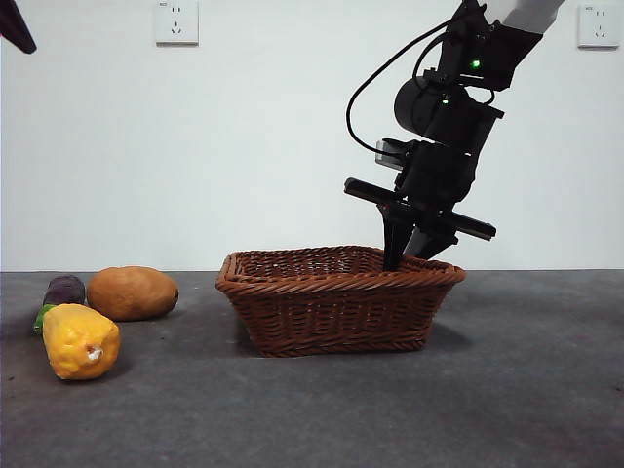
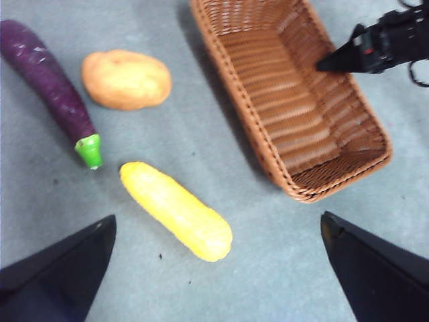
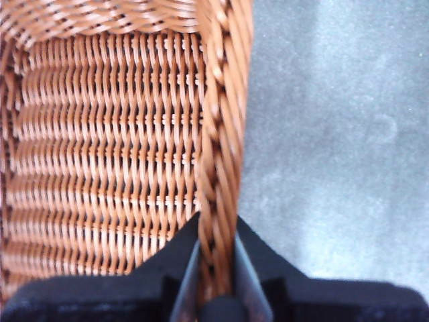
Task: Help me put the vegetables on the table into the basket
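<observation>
Grey table (image 1: 526, 390), basket (image 3: 100, 134) rim inside right gripper (image 3: 216, 268)

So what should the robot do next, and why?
Probably lower the left end effector, jaws open, onto the yellow vegetable, which lies nearest it. The right end effector is pinching the basket rim, steadying it, and all three vegetables lie on the table.
</observation>
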`<action>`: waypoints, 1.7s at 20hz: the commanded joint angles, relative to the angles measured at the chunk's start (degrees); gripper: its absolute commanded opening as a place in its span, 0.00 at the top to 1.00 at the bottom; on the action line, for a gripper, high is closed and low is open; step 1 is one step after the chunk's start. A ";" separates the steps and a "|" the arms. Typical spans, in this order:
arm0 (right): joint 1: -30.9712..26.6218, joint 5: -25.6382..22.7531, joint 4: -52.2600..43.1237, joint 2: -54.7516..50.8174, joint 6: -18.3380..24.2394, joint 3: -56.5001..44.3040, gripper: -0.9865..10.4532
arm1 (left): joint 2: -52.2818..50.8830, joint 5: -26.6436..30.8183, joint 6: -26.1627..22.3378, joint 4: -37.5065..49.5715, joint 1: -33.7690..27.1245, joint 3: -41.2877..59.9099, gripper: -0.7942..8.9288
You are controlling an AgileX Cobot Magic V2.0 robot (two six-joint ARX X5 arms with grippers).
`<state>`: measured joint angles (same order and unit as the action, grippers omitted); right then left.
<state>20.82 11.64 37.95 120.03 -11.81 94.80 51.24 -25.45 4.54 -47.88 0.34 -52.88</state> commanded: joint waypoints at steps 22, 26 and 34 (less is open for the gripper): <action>0.17 0.13 17.29 -44.92 9.20 -0.13 0.92 | 25.62 16.55 24.79 8.41 14.88 -0.17 0.18; 0.17 0.55 18.47 -46.88 10.14 -0.13 0.92 | 31.17 16.87 29.05 10.14 16.68 -0.17 0.18; 0.17 1.03 21.03 -47.19 12.44 -0.13 0.92 | 36.13 21.07 32.96 11.17 17.92 -0.15 0.32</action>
<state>20.93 12.05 60.12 72.99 0.69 94.78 86.89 -4.69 36.67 -36.93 18.06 -52.95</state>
